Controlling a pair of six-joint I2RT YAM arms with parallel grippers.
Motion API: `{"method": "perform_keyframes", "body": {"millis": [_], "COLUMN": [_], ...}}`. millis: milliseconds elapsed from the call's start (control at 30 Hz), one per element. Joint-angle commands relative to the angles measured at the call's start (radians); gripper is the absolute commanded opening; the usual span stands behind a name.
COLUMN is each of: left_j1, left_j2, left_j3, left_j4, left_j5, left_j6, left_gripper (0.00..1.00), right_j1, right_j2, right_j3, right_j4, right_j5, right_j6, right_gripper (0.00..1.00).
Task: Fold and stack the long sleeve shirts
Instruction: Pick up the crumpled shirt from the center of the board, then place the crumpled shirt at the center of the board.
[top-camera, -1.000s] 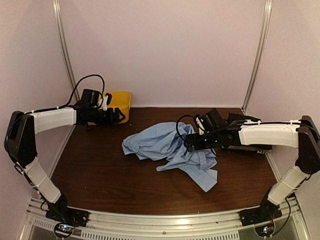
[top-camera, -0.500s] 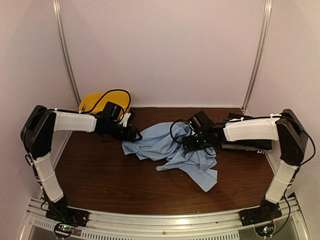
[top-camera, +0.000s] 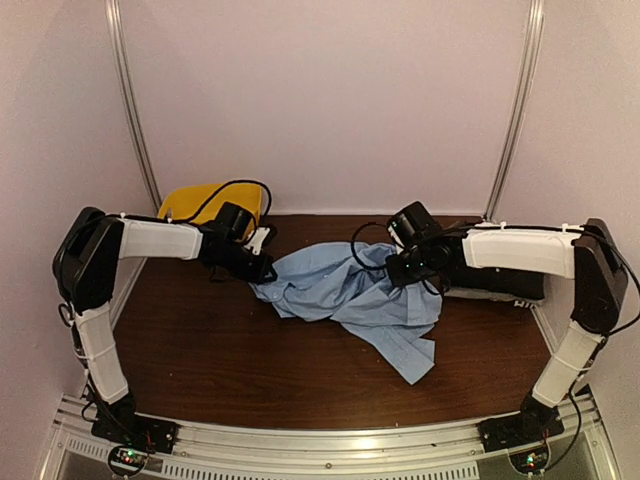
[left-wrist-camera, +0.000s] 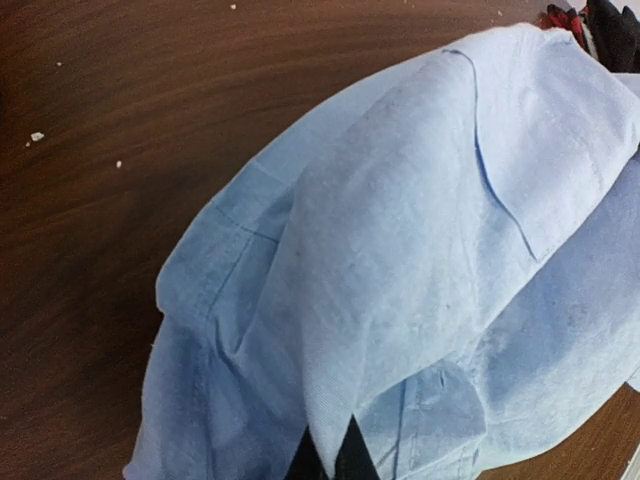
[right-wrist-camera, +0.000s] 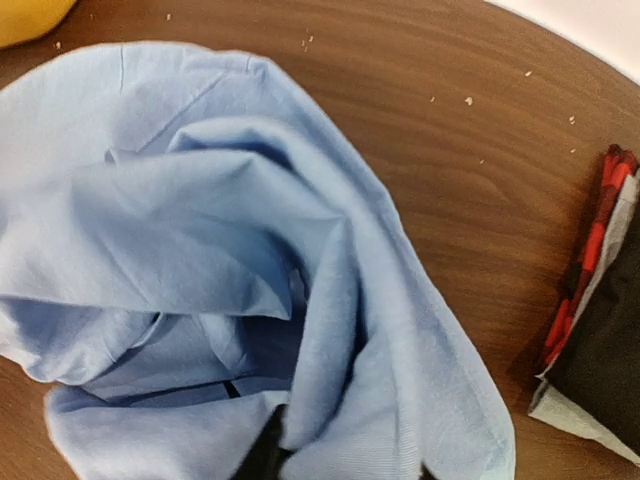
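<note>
A crumpled light blue shirt (top-camera: 345, 295) lies in the middle of the brown table (top-camera: 200, 350). My left gripper (top-camera: 264, 271) is at its left edge. In the left wrist view the left gripper (left-wrist-camera: 333, 462) is shut on a fold of the blue shirt (left-wrist-camera: 420, 250). My right gripper (top-camera: 401, 272) is at the shirt's upper right. In the right wrist view the right gripper (right-wrist-camera: 345, 466) is closing on a ridge of the blue shirt (right-wrist-camera: 200, 220). A folded stack (top-camera: 500, 287) lies at the right, with a black shirt (right-wrist-camera: 608, 370) over a pale grey one (right-wrist-camera: 562, 410).
A yellow bin (top-camera: 200, 200) stands in the back left corner behind the left arm. Red-and-black checked cloth (right-wrist-camera: 590, 250) shows at the folded stack's edge. The right forearm hangs over that stack. Pale walls close in the table on three sides.
The left arm swung from the yellow bin to the shirt's left edge and shut on it. The right gripper shifted back a little and is closing on the cloth.
</note>
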Motion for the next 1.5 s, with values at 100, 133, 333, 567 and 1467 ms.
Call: {"method": "perform_keyframes", "body": {"millis": [100,133,333,567,1467], "left_j1": [-0.004,-0.003,0.008,0.008,0.008], "left_j2": [-0.181,-0.203,-0.317,-0.424,-0.515], "left_j3": [0.188,0.222,0.418,0.485,0.418], "left_j4": [-0.076,-0.094,-0.183,-0.178,-0.224], "left_j5": [-0.076,-0.093,-0.188,-0.171,-0.079], "left_j6": [0.034,0.043,0.094,0.130,0.129], "left_gripper": [0.00,0.00,0.00,0.00,0.00], "right_j1": [-0.015,-0.015,-0.015,-0.015,-0.014], "right_j2": [-0.161,-0.174,-0.240,-0.311,-0.407], "right_j3": [0.195,0.227,0.403,0.432,0.318], "right_j4": [-0.153,-0.175,-0.276,-0.282,-0.296], "right_j5": [0.105,0.115,0.186,0.183,-0.044], "right_j6": [-0.107,-0.123,-0.236,-0.288,-0.289], "right_gripper": [0.00,0.00,0.00,0.00,0.02]}}
